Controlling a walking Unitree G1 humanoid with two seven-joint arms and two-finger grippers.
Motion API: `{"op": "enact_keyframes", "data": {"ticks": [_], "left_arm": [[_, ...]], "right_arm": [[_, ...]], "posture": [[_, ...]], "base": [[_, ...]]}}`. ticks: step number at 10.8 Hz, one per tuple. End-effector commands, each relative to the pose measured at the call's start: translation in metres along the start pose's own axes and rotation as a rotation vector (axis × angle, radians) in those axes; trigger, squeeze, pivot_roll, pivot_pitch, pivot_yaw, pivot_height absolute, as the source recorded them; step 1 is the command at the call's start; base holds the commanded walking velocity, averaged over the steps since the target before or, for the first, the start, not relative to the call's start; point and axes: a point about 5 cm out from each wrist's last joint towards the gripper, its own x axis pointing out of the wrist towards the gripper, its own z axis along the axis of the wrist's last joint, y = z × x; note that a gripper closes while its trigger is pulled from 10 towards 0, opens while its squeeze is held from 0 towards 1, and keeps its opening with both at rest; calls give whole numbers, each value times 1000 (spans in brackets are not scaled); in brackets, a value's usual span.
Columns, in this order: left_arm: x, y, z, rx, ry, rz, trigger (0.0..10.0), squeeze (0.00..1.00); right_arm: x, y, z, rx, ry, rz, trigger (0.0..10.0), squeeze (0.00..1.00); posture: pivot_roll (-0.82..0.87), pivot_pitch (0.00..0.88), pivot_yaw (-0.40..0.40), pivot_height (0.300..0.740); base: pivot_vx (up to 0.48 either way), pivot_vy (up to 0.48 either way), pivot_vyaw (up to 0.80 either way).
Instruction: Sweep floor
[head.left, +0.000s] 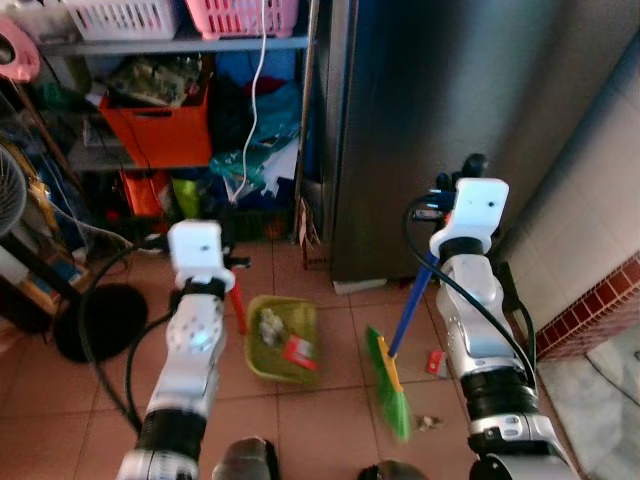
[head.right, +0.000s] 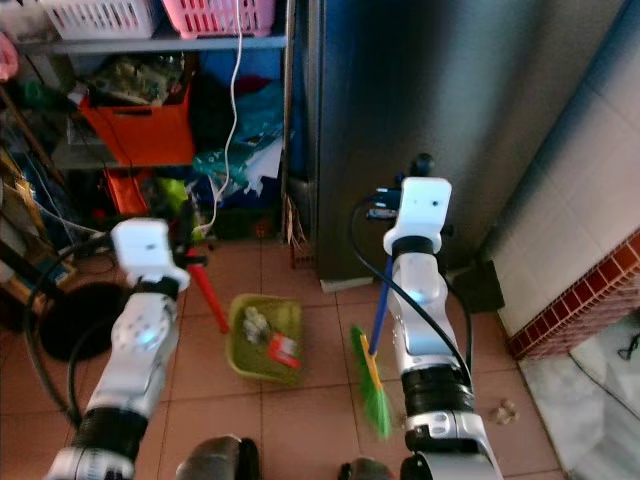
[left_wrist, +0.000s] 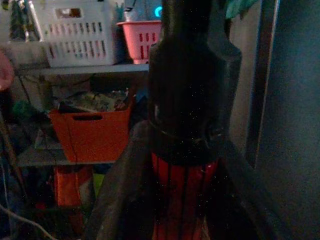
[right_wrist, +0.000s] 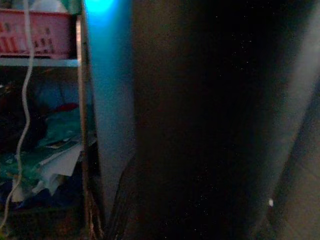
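Nearest the robot, on the terracotta tile floor (head.left: 330, 400), the broom (head.left: 392, 375) stands with its green bristle head down on the tiles just left of the right arm. The head's long axis runs roughly front to back, from near the robot's feet away toward the fridge. Its blue handle slants up and to the right, away from the robot, rising to the right gripper (head.left: 432, 208), which holds it near the top; the fingers themselves are hidden behind the white wrist housing, so how tightly they close cannot be told. A small red scrap (head.left: 435, 361) lies on the tiles just right of the handle, and a crumpled bit of litter (head.left: 430, 424) sits beside the bristles.

Left of the broom lies the green dustpan (head.left: 283, 340), flat on the floor, with pale crumpled rubbish and a red wrapper inside. Its red handle (head.left: 238, 305) rises from the pan's left edge, tilting up and left to the left gripper (left_wrist: 185, 165), whose dark fingers are clamped around the red shaft.

Farther left, a black fan base (head.left: 100, 320) rests on the floor. Behind stands a cluttered shelf (head.left: 180, 45) with an orange bin (head.left: 160, 125) and white and pink baskets. The dark fridge (head.left: 450, 120) stands beyond the broom.
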Motion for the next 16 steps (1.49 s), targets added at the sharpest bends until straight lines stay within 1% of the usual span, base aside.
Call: {"op": "enact_keyframes", "data": {"ticks": [1, 2, 3, 4, 5, 8, 11, 14, 16], "left_arm": [[2, -7, 18, -42, -53, -17, 10000, 0], [0, -9, 20, -70, -35, -25, 10000, 0], [-1, -13, 21, -80, -18, -52, 10000, 0], [-1, -12, 22, -73, -7, -57, 10000, 0], [0, -10, 22, -85, 3, -58, 10000, 0], [1, -11, 24, -96, 13, -54, 10000, 0], [2, -13, 25, -102, 19, -57, 10000, 0], [4, -13, 26, -101, 25, -53, 10000, 0], [8, -12, 30, -107, 17, -47, 10000, 0]], "right_arm": [[-2, -11, 3, -7, -26, -25, 10000, 0], [-4, -14, -3, -13, -7, -32, 10000, 0], [-5, -14, -6, -20, 1, -32, 10000, 0], [-4, -12, -5, -20, 2, -25, 10000, 0], [-3, -11, -4, -30, 5, -10, 10000, 0], [1, -15, -3, -73, 8, -14, 10000, 0], [3, -14, -2, -86, 6, -10, 10000, 0], [5, -16, -1, -97, 10, -21, 10000, 0], [5, -20, -2, -110, 26, -44, 10000, 0]], "posture": [[-75, 0, 40, 740], [-75, 0, 40, 740], [-78, 0, 36, 740], [-87, 0, 38, 740], [-90, 0, 34, 740], [-100, 0, 32, 740], [-102, 0, 30, 740], [-106, 0, 33, 740], [-103, 0, 32, 740]], "base": [[0, 0, -800], [0, 0, -800], [0, 274, -800], [0, 277, -800], [0, 345, -800], [0, 347, -800], [0, 355, -763], [0, 356, -471], [0, 354, -547]]}}
